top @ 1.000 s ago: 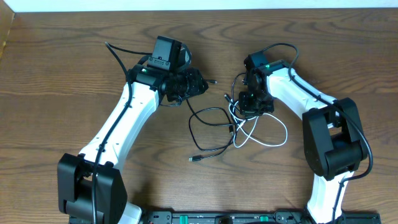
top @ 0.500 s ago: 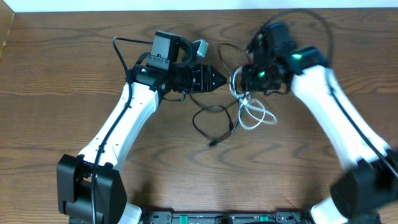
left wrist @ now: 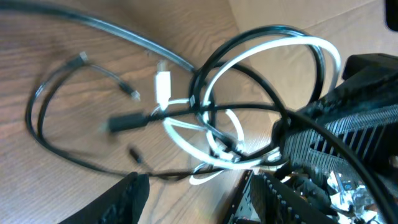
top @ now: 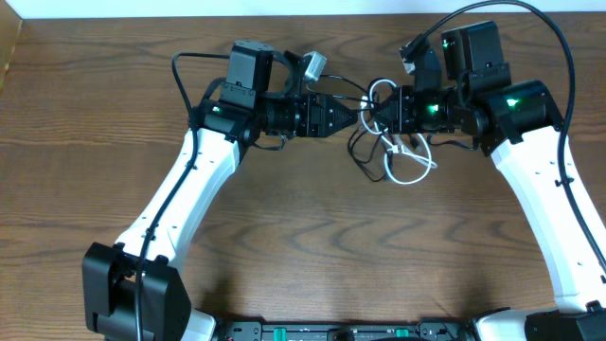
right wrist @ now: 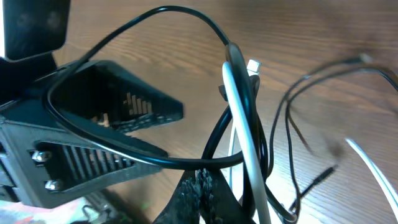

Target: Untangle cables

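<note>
overhead: the cables [top: 393, 152] hang knotted between the arms, towards the far edge of the table [top: 76, 114]. the right gripper [top: 381, 116] is pinched shut on their upper loops; the left gripper [top: 352, 116] faces it just beside, jaws parted.

left wrist: the white cable [left wrist: 205, 134] and black cable [left wrist: 56, 143] cross in loops, with nothing between the spread fingers [left wrist: 127, 199].

right wrist: both strands run into the closed fingertips.

the cords look light, limp and slick, likely to snag at crossings; a single strand near a plug seems the best hold. brown wood-grain tabletop, pale strip behind.
</note>
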